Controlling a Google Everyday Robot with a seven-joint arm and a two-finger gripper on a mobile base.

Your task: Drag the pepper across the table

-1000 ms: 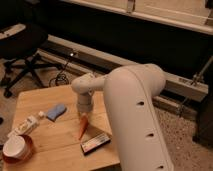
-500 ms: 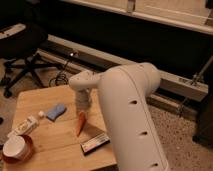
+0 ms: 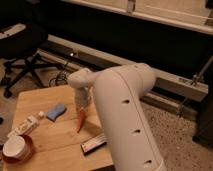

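Observation:
The pepper (image 3: 80,120) is a slim orange-red tapered thing, lying on the light wooden table (image 3: 55,140) near its middle, with its upper end under my gripper. My gripper (image 3: 83,104) comes down from the big white arm and is shut at the pepper's top end. The pepper's tip points toward the table's front edge. The exact contact between the fingers and the pepper is hidden by the wrist.
A blue sponge-like block (image 3: 56,111) lies left of the pepper. A dark bar with a red stripe (image 3: 93,144) sits at the front right. A white packet (image 3: 26,126) and a red-rimmed bowl (image 3: 16,148) are at the front left. An office chair (image 3: 22,45) stands behind the table.
The arm has shifted slightly left and toward the back of the table, and the pepper has moved along with the gripper.

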